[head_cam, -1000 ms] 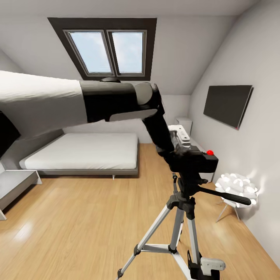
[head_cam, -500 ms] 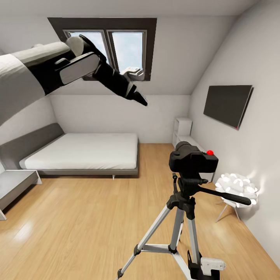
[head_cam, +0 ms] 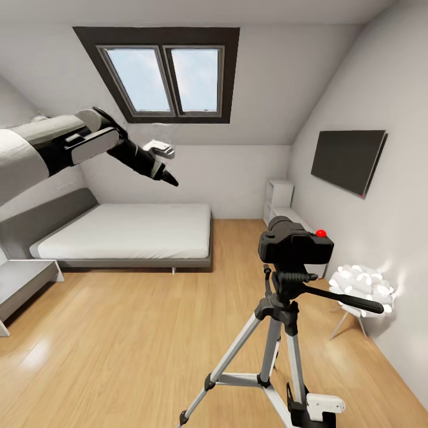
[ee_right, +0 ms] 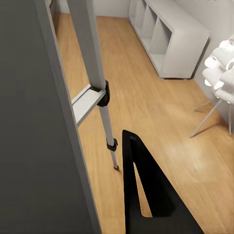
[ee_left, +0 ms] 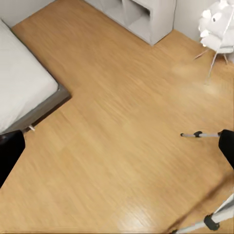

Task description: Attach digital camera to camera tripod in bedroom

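The black digital camera (head_cam: 295,241), with its red button on top, sits on the head of the camera tripod (head_cam: 279,333). The tripod stands on the wood floor at the right, and its black pan handle (head_cam: 345,300) points right. My left gripper (head_cam: 163,163) hangs high in the air far to the left of the camera. It is open, with nothing between its fingers (ee_left: 10,151). A silver tripod leg (ee_right: 92,63) runs past my right gripper (ee_right: 129,139), whose black fingers meet at the tips low by the tripod's feet.
A grey-framed white bed (head_cam: 128,232) lies at the back left under the skylight (head_cam: 160,74). On the right are a black wall TV (head_cam: 348,160), white cube shelving (head_cam: 279,199) and a white bobbled chair (head_cam: 362,285). Bare wood floor (head_cam: 131,333) spreads in front.
My left gripper, which was at the camera a second ago, has let go, swung up and away, then dropped lower to the left. The camera stays on the tripod head.
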You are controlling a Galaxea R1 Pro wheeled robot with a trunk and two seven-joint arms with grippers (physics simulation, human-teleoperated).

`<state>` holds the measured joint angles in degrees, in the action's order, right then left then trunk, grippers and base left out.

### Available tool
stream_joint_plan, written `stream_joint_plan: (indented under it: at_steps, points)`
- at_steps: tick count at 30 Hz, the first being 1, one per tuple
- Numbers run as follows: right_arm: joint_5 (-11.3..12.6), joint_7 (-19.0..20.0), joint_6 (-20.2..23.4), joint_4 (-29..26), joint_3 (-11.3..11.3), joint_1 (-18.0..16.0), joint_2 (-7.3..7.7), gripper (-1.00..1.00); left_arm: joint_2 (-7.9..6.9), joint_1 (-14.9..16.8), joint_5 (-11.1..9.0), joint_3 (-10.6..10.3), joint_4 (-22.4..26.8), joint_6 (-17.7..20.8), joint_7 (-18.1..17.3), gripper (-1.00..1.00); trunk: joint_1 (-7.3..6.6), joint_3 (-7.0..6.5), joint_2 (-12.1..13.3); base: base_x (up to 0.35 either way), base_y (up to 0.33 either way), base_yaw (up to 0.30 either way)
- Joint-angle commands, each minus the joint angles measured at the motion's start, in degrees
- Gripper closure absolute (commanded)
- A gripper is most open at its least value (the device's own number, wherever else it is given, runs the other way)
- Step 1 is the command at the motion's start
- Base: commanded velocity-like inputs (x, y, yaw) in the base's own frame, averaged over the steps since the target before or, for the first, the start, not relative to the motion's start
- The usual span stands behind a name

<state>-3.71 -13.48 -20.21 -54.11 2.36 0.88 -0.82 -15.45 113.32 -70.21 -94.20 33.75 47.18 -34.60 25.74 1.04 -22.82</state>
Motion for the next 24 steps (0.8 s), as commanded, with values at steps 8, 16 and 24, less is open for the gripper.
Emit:
stream_joint_plan:
  at_steps: [8, 16, 24]
  points:
    - [-0.42, -0.49, -0.01, 0.93, 0.19, 0.0, 0.03, 1.0, -0.26, -10.2, -0.55, -1.43, -1.82, -6.24, 8.37, -1.0, 0.04, 0.11, -0.1, 0.0, 0.0, 0.0]
    - [-0.42, -0.49, -0.01, 1.17, 0.14, 0.0, 0.03, 1.0, -0.13, -21.8, -1.59, -1.58, -5.14, -15.33, 16.09, -1.0, 0.04, 0.11, -0.1, 0.0, 0.0, 0.0]
    - [-0.42, -0.49, -0.01, 1.33, 0.09, 0.0, 0.05, 1.0, -0.25, -33.37, -8.45, -4.01, -6.1, -26.26, 27.01, -1.0, 0.04, 0.11, -0.1, 0.0, 0.0, 0.0]
